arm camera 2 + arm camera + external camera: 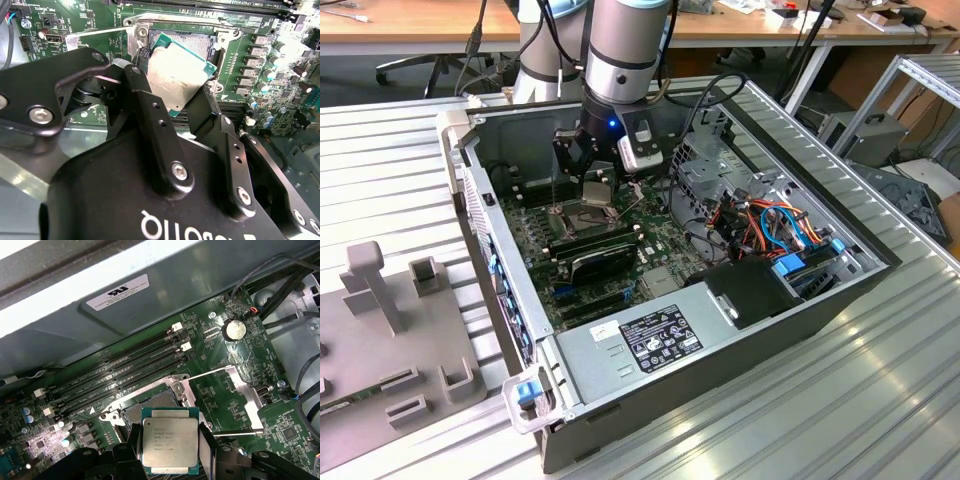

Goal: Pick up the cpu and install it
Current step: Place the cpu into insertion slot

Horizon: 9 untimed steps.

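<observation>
End effector (596,186) is clenched on the cpu (170,447), held flat, just above centre in the exterior view. I judge the open socket (582,217) lies right beneath, slightly toward lower left. Cpu not seated yet.

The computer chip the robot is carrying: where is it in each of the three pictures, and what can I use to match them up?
Exterior view: the chip hangs under the gripper, just above the socket.
Second wrist view: the chip is the silver square between the black fingers, tilted over the socket.
First wrist view: the chip sits between the fingers, next to the socket.
Shared landmark: the open socket on the green board.
</observation>
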Each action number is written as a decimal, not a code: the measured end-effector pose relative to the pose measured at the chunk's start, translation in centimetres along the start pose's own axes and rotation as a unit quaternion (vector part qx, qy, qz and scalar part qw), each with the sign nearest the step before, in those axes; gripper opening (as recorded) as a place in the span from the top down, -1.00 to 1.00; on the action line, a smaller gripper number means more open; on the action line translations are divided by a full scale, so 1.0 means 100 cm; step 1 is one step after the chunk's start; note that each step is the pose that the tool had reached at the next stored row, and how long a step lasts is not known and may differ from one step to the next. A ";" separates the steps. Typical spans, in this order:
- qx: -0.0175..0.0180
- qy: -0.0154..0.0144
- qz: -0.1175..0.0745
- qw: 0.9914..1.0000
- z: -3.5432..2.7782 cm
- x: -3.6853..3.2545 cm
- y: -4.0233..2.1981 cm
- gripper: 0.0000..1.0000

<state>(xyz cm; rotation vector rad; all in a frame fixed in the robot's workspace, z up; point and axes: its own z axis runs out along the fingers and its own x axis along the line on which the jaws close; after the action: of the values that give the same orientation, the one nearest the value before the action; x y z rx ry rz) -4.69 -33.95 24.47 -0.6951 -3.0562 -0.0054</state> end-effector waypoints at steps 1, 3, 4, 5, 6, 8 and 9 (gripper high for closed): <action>0.000 0.000 0.001 1.000 0.0000 0.0000 0.0000 -0.09; 0.000 0.000 0.002 1.000 0.0000 0.0000 0.0000 -0.09; 0.001 0.000 0.003 1.000 0.0000 0.0000 0.0000 -0.09; 0.001 0.000 0.004 1.000 0.0000 0.0000 0.0000 -0.09; 0.001 0.000 0.005 1.000 0.0000 0.0000 0.0000 -0.09; 0.001 -0.001 0.007 1.000 0.0000 0.0000 0.0000 -0.09; 0.001 -0.001 0.008 1.000 0.0000 0.0000 0.0000 -0.09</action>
<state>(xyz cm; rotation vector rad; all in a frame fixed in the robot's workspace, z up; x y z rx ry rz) -4.69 -33.95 24.47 -0.7186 -3.0514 -0.0015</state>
